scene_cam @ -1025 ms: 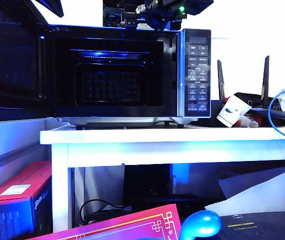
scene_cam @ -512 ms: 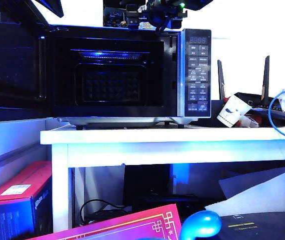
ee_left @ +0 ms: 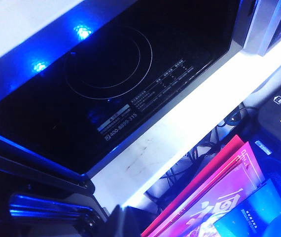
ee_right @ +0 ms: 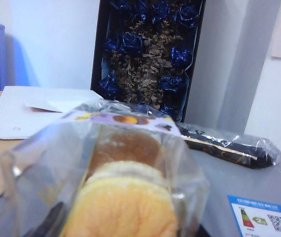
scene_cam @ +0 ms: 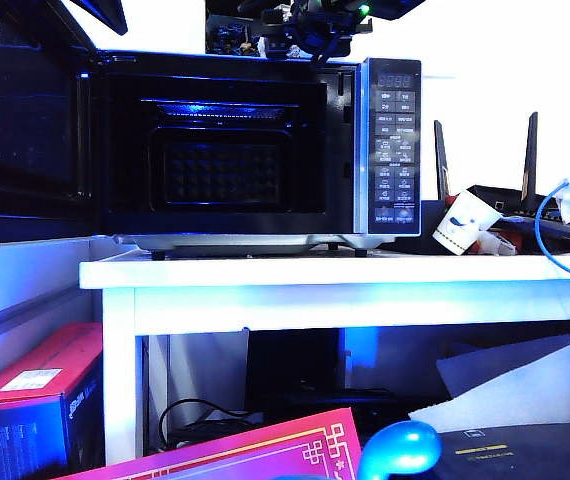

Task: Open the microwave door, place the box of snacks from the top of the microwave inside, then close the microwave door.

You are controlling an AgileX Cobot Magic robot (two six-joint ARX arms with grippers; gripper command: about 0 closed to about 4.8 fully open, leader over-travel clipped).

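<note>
The box of snacks (ee_right: 116, 182), a clear plastic bag of golden-yellow and brown buns, fills the right wrist view at close range, sitting on the grey top of the microwave (scene_cam: 265, 150). Whether the right gripper (scene_cam: 300, 25) is clamped on the bag or merely around it cannot be told; no finger shows clearly in the wrist view, and in the exterior view the gripper is a dark cluster above the oven's top edge, near the right end. Behind the bag stands a dark open box of blue-wrapped items (ee_right: 148, 54), with a flat dark packet (ee_right: 229, 145) beside it. The microwave door (scene_cam: 25, 130) is swung wide open at the left, baring the dark cavity. The oven stands on a white table (scene_cam: 345, 275), a white paper cup (scene_cam: 462, 222) near its right side. The left gripper (ee_left: 81, 215) hangs high near the top of the open door, its pincer state unreadable.
</note>
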